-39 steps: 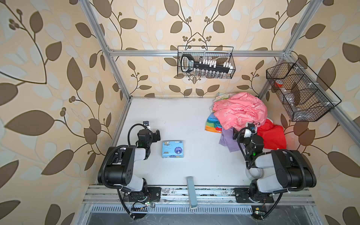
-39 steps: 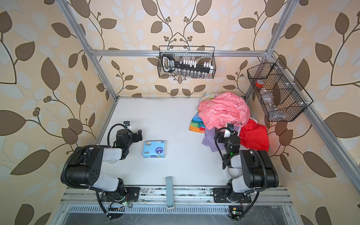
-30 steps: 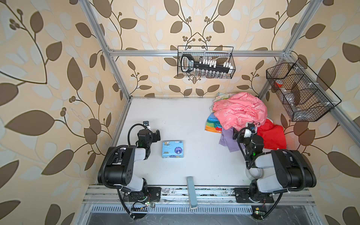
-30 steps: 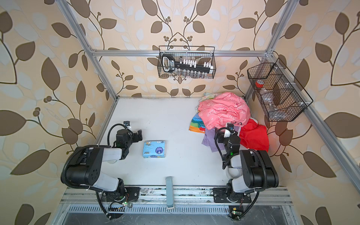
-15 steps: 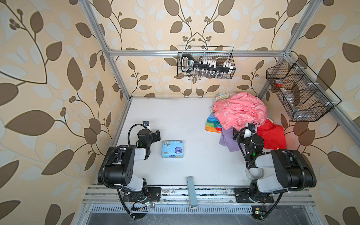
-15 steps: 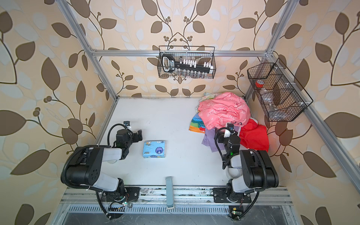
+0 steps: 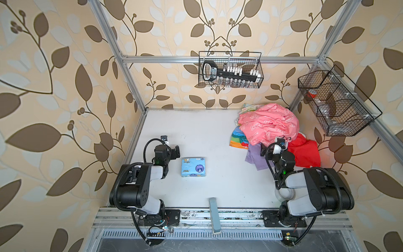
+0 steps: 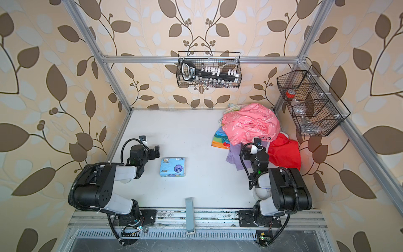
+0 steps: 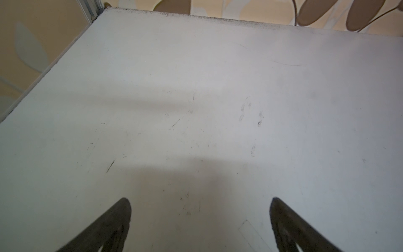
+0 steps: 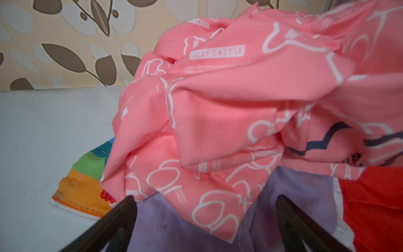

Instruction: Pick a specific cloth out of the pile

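Counting 1 pile [image 7: 268, 125], 1 cloth [image 7: 305, 152], 1 pkt [image 7: 193, 167] — L gripper [image 9: 200, 200] + R gripper [image 10: 206, 197] fingers [image 10: 122, 218] spread

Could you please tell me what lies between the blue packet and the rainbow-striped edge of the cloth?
Nothing: in both top views the stretch of white table between the blue packet and the cloth is bare.

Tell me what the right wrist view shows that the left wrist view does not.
Only the right wrist view: the pile, with a pink printed cloth on top, a lilac cloth beneath, and the cloth, whose red part and rainbow stripes show from under the pink. Only the left wrist view: a metal frame post at the left corner. Both: the white table, leaf wallpaper, and an open, empty tool: right tool, left tool.
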`<state>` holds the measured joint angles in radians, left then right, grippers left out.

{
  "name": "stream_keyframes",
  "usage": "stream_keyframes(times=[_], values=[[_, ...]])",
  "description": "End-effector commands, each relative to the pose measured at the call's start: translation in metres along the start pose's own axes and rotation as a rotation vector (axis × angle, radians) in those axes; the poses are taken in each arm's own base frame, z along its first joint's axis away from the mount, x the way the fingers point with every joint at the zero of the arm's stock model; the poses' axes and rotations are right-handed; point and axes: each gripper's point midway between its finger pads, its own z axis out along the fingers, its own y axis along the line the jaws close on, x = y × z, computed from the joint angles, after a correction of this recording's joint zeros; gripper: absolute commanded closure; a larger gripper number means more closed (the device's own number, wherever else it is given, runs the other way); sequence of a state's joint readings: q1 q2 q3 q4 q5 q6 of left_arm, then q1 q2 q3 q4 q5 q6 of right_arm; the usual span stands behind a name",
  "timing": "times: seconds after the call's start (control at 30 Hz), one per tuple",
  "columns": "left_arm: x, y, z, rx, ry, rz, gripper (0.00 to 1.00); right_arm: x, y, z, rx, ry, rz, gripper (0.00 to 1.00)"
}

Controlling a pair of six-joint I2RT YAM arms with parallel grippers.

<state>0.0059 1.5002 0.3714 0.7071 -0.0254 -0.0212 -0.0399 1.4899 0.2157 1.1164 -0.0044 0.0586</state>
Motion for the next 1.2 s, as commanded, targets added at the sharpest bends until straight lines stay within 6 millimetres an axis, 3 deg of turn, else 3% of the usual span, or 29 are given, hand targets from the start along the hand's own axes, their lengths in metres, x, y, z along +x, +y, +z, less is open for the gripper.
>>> stream_keyframes(times=[0.0, 0.17, 0.3, 0.43, 0.53, 0.67, 0.8, 0.9, 0.97, 1.07, 1.17], values=[[-0.020, -0.006, 0.000, 0.015, -0.045, 0.020, 0.01, -0.012, -0.006, 0.005, 0.050, -0.025, 0.007, 0.01], [-0.043, 0.012, -0.024, -0.103, -0.041, -0.056, 0.01, -0.029, -0.009, 0.003, 0.133, 0.022, -0.020, 0.00], [-0.056, 0.010, -0.054, -0.093, -0.080, -0.104, 0.01, -0.044, -0.010, -0.009, 0.198, 0.073, -0.019, 0.00], [-0.057, 0.003, -0.086, -0.040, -0.091, -0.179, 0.01, -0.070, -0.010, -0.023, 0.248, 0.113, 0.012, 0.01], [-0.060, -0.010, -0.107, 0.039, -0.087, -0.239, 0.01, -0.090, 0.022, -0.031, 0.125, 0.131, 0.017, 0.03], [-0.072, -0.018, -0.123, 0.061, -0.105, -0.384, 0.01, -0.102, 0.094, -0.035, -0.078, 0.179, -0.031, 0.03], [-0.067, -0.016, -0.119, -0.077, -0.038, -0.496, 0.01, -0.086, 0.158, -0.024, -0.244, 0.339, -0.092, 0.03], [-0.068, -0.029, -0.112, -0.055, 0.046, -0.476, 0.01, -0.067, 0.188, -0.010, -0.329, 0.430, -0.104, 0.05], [-0.067, -0.050, -0.112, 0.049, 0.132, -0.322, 0.01, -0.054, 0.198, 0.001, -0.338, 0.491, -0.119, 0.07], [-0.058, -0.053, -0.109, 0.058, 0.175, -0.308, 0.01, -0.033, 0.204, 0.019, -0.316, 0.573, -0.158, 0.07], [-0.056, -0.068, -0.110, 0.162, 0.164, -0.271, 0.01, -0.011, 0.203, 0.037, -0.285, 0.643, -0.198, 0.07]])
